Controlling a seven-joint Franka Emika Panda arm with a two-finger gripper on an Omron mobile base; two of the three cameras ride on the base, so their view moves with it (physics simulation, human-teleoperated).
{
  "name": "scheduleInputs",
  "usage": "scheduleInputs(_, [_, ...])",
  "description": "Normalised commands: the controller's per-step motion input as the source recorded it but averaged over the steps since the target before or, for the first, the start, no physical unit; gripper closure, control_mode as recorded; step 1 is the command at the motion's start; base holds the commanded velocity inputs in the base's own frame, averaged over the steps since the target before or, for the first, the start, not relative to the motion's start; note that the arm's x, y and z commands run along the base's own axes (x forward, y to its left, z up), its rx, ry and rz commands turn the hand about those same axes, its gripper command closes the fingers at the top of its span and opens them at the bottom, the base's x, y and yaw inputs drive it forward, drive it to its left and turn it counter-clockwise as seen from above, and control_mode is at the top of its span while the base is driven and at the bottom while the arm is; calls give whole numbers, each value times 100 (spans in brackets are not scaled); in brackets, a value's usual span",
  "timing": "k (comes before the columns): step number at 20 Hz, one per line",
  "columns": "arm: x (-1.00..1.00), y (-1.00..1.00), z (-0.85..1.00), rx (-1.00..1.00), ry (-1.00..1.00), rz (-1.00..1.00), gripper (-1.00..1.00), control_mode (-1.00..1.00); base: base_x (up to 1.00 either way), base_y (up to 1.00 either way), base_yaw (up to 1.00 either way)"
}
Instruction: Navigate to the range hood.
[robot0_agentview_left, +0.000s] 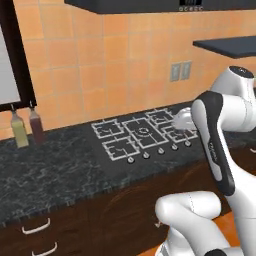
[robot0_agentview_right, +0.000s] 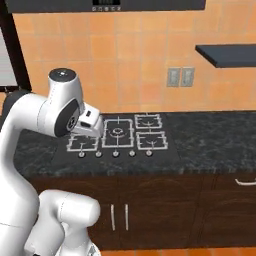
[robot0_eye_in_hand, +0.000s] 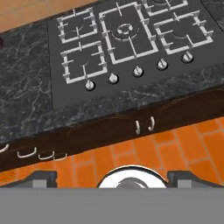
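Observation:
The range hood (robot0_agentview_left: 145, 5) is a wide dark slab along the top edge, with a small lit display (robot0_agentview_left: 191, 4) on its front; in the right base view the range hood (robot0_agentview_right: 150, 4) hangs straight above the cooktop. My gripper (robot0_eye_in_hand: 113, 177) is open and holds nothing, its fingertips (robot0_eye_in_hand: 40, 177) wide apart. The hand (robot0_agentview_right: 90, 123) hovers over the floor in front of the cooktop, well below the hood, and looks down at the counter front and the floor.
A black gas cooktop (robot0_agentview_left: 142, 135) with white grates sits in the dark stone counter (robot0_agentview_left: 45, 170). A thin dark shelf (robot0_agentview_right: 227, 54) juts from the tiled wall at right. Two bottles (robot0_agentview_left: 20, 130) stand at far left under a dark frame. Dark cabinets (robot0_agentview_right: 165, 210) run below.

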Motion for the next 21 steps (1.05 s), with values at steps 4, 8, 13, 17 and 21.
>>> scheduleInputs(4, [0, 0, 0, 0, 0, 0, -100, 100, 86, -100, 14])
scheduleInputs(8, [0, 0, 0, 0, 0, 0, -100, 100, 92, -33, 15])
scheduleInputs(13, [0, 0, 0, 0, 0, 0, -100, 100, 17, 1, 46])
scheduleInputs(17, [0, 0, 0, 0, 0, 0, -100, 100, 95, 0, 31])
scheduleInputs(21, [0, 0, 0, 0, 0, 0, -100, 100, 76, 0, 2])
